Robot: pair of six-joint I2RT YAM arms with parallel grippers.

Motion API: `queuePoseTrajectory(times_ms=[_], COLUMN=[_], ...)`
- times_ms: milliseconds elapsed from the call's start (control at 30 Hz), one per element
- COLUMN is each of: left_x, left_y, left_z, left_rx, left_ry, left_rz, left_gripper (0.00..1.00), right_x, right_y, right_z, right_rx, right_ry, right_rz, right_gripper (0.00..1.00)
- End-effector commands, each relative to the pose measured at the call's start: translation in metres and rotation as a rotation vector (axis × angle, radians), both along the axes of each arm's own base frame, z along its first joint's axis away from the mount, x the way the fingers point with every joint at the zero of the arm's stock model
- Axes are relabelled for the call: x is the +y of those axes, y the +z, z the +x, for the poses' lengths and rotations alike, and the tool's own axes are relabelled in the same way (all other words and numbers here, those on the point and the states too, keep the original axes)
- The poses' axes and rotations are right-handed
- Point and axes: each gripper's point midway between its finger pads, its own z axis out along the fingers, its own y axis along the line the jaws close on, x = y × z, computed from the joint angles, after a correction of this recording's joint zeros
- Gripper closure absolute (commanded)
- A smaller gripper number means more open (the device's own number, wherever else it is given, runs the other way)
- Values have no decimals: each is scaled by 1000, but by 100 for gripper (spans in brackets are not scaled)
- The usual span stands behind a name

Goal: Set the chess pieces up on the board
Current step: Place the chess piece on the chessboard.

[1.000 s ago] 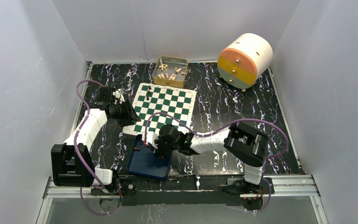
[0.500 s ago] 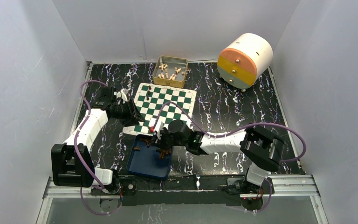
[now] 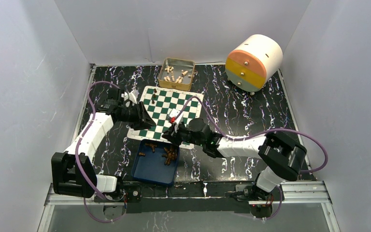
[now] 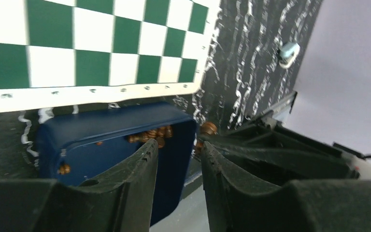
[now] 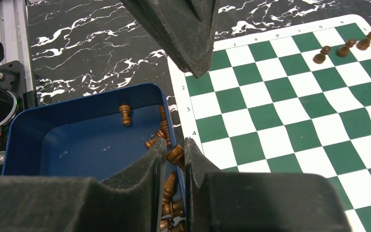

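Nearest me, the blue tray [image 5: 92,145] sits at 6 o'clock off the board [image 5: 280,111]. Most of the dark chess pieces [image 3: 170,154] are heaped against its board-side wall, and one pawn [image 5: 124,115] stands alone. The right gripper [image 5: 175,144] is over the tray/board seam, pads pinched on one brown piece [image 5: 176,156], which looks cocked in the grip rather than vertical. My main worry is that it lands on an edge at release and rolls. The mat also looks slightly wavy in the right wrist view, so there's no flat seat guaranteed. The left gripper [image 4: 178,145] hangs at the board's 9 o'clock edge, fingers a little apart with nothing between them that I can see. Its finger overhangs the border right where the right arm would pass, so contact between the arms is the second risk. A few placed pieces [image 5: 344,50] stand bunched at the board's 11 o'clock corner. They're tiny and close together, so any brush from a finger could topple them. The gold tin [image 3: 177,73] with cream pieces sits at 12 o'clock beyond the board, not my concern.
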Motion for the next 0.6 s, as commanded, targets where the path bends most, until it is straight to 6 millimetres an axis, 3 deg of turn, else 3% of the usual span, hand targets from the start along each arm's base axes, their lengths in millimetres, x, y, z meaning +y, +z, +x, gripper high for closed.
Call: queuePoseTrajectory(times_ms=[0, 133, 567], left_x=[-33, -50, -63], left_y=[43, 48, 40], left_z=[-17, -24, -38], left_rx=[-47, -34, 44], left_ry=[-117, -153, -143], left_rz=[-141, -202, -244], left_gripper=[62, 60, 59], right_x=[-3, -4, -9], right_y=[52, 64, 80], right_z=[7, 7, 14], right_rx=[-90, -88, -97], right_ry=[-35, -47, -102], right_rz=[151, 187, 262], right_gripper=[82, 83, 83])
